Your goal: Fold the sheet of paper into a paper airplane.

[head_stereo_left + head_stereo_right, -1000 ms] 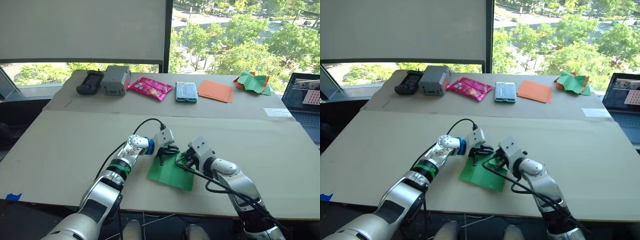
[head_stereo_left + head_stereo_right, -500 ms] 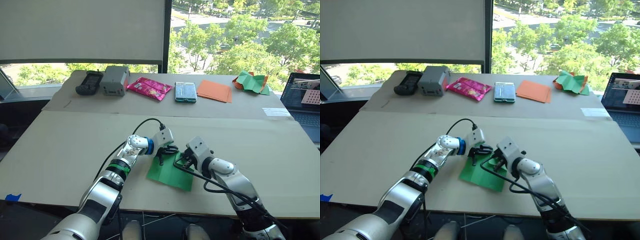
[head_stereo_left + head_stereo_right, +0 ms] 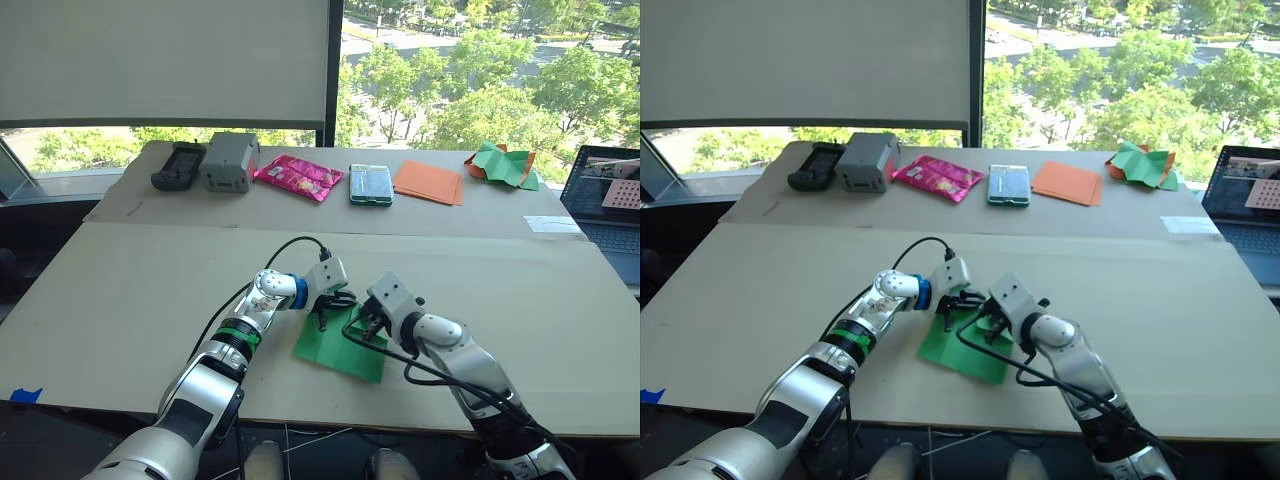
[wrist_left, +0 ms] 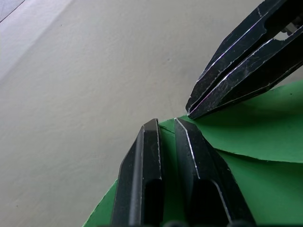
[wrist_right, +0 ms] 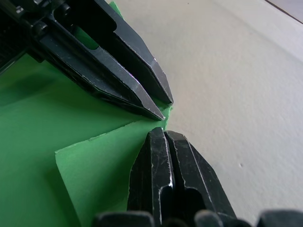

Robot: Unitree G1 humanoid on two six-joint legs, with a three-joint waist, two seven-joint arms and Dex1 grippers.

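— What do we have on the table (image 3: 120,290)?

— We see the sheet of paper (image 3: 335,348) lying flat near the table's front edge, about midway along it.

— And our grippers?

— Both meet at the sheet's far corner. Our left gripper (image 4: 165,124) has its fingers nearly together, straddling the paper's edge. Our right gripper (image 5: 164,134) has its fingers pressed together at a folded flap's corner; we cannot tell if paper sits between them.

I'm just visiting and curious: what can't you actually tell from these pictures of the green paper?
- Left wrist view: whether the left gripper pinches the sheet of paper; its fingers cover the edge.
- Right wrist view: the same for the right gripper.
- Head views: the fold under both grippers is too small to read.
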